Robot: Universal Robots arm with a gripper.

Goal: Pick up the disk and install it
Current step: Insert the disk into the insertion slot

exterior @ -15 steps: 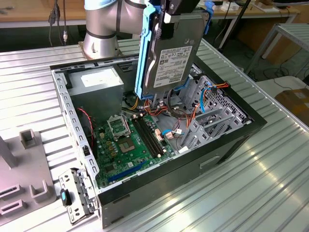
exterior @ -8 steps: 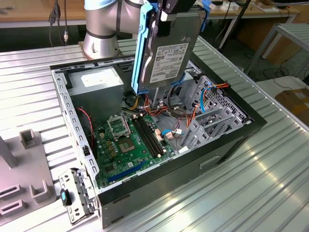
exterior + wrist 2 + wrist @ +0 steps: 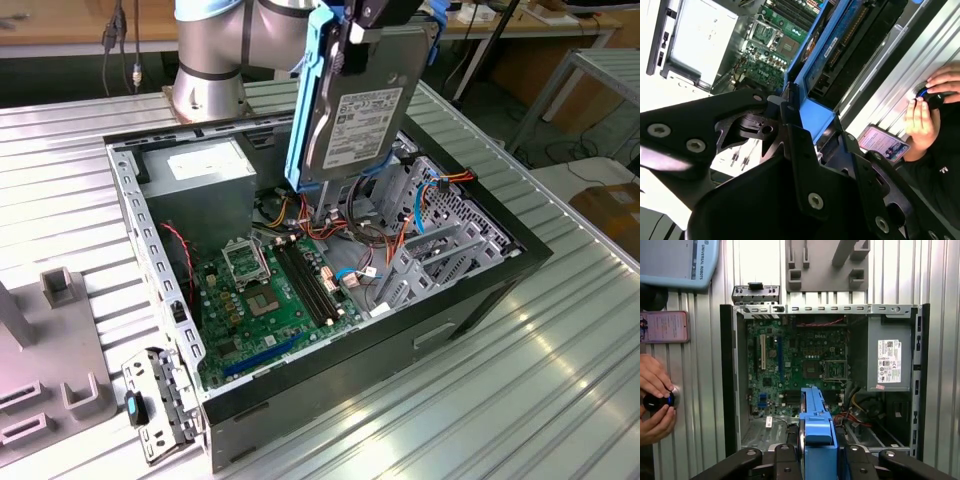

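The disk (image 3: 362,105) is showing dull grey metal under a white paper label (image 3: 362,130), its blue plastic rails (image 3: 304,110) gleaming; the ribbed metal bench (image 3: 520,380) is shining.

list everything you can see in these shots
disk: one, silver-grey with light-blue rails, upright above the case
computer case: one, black, open on the table
motherboard: one, green, inside the case
power supply: one, grey, inside the case
bracket: one, metal with blue latch, beside the case
fixture: one, grey, exterior view's left
phone: one, pink, on the table
teach pendant: one, light blue, on the table
table: one, ribbed silver, under everything
knob: one, black, by the phone
person's hands: two, on the knob
arm: one, silver-grey, jaws shut on the disk
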